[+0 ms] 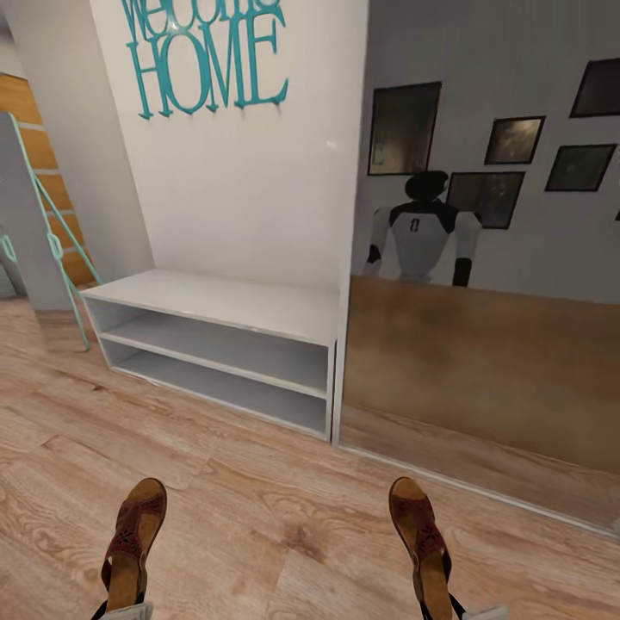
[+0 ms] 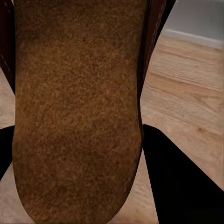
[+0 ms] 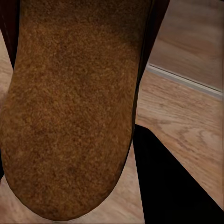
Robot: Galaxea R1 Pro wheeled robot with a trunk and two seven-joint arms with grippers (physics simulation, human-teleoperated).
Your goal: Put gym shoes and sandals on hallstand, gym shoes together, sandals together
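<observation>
Holding one sandal in each tool: left tool (image 1: 120,610) grips the left sandal (image 1: 131,542), right tool (image 1: 448,610) the right sandal (image 1: 422,538), above the floor (image 1: 275,517). Wall lettering (image 1: 207,65) reads "HOME" over a white shelf unit (image 1: 224,344).

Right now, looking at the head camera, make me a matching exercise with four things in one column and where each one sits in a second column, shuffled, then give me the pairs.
Things:
1. left sandal
2. right sandal
3. white shoe bench
4. teal HOME lettering

Places:
A. on the wall above the bench
B. held up at the lower right of the view
C. against the wall, just left of the mirror
D. held up at the lower left of the view

Pairs: 1-D, 2-B, 3-C, 4-A
</observation>
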